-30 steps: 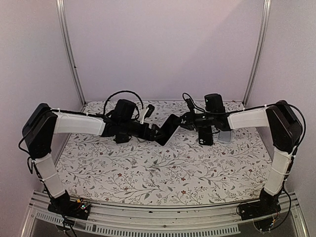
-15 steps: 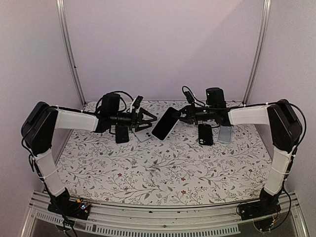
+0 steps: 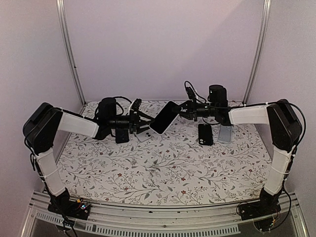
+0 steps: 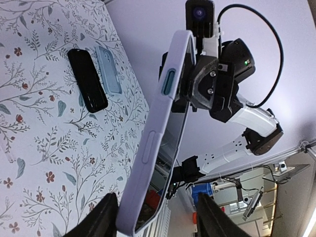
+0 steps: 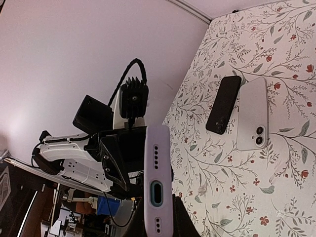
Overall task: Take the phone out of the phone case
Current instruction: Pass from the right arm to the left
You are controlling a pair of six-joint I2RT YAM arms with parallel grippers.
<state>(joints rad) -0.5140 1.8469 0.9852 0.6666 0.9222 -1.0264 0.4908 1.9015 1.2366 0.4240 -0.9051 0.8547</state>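
The right tool point(image 3: 183, 109) has raised the phone point(image 3: 164, 117), still in its lilac case point(image 4: 148, 148), higher above the table point(image 3: 163, 168) and pinches its top end. The left tool point(image 3: 147, 124) has narrowed from wide around the lower end but is not yet tight. Pulling the two apart looks close.

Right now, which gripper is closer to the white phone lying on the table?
Left. The left gripper hovers over the white phone, open around one end of the lilac-cased phone. The right gripper sits farther right, holding that phone's other end aloft.
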